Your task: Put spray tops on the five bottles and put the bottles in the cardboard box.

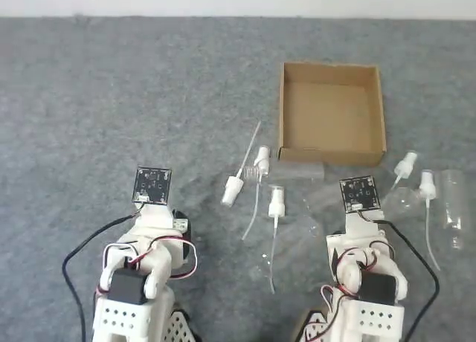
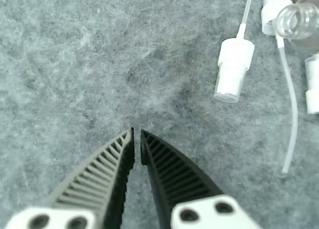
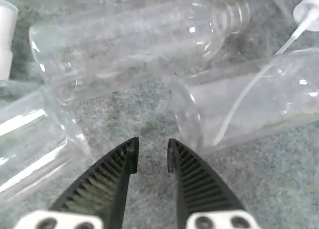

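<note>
The grey, felt-like bench [image 1: 89,82] runs far beyond both claws to a pale strip, perhaps a wall. The cardboard box [image 1: 331,108] stands open and empty well ahead of the right claw [image 3: 152,142], I think ready to receive. Clear bottles [image 3: 134,45] lie on their sides just ahead of that claw, whose fingers are slightly apart and hold nothing. A loose spray top [image 2: 233,69] lies ahead of the left claw [image 2: 137,134], which is almost together and empty.

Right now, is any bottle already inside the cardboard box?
No, the cardboard box has a bare floor, and the clear bottles lie on the grey carpet outside it.
</note>
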